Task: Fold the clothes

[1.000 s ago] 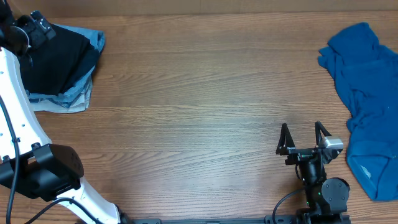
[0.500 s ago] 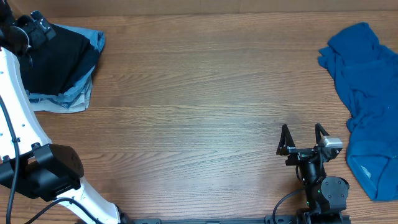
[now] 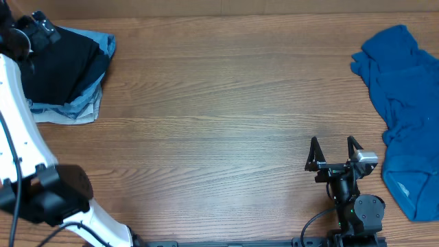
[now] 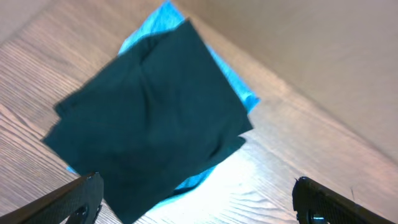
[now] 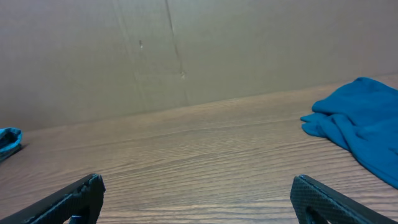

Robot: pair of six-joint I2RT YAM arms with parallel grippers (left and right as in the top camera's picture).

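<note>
The blue garment [image 3: 405, 116] runs off the right edge of the overhead view, so its full outline cannot be told, and the right wrist view cuts it at the right edge too. At top left, the black garment [image 3: 65, 62] covers most of the light blue pieces [image 3: 86, 108] beneath it; how many lie there cannot be told. The left arm [image 3: 17, 130] hides the left side of those clothes and is itself cut by the left and bottom edges. Of the left gripper [image 4: 198, 208] and the right gripper [image 5: 199, 208], each wrist view shows only finger ends at the bottom corners. The left wrist picture is slightly blurred.
</note>
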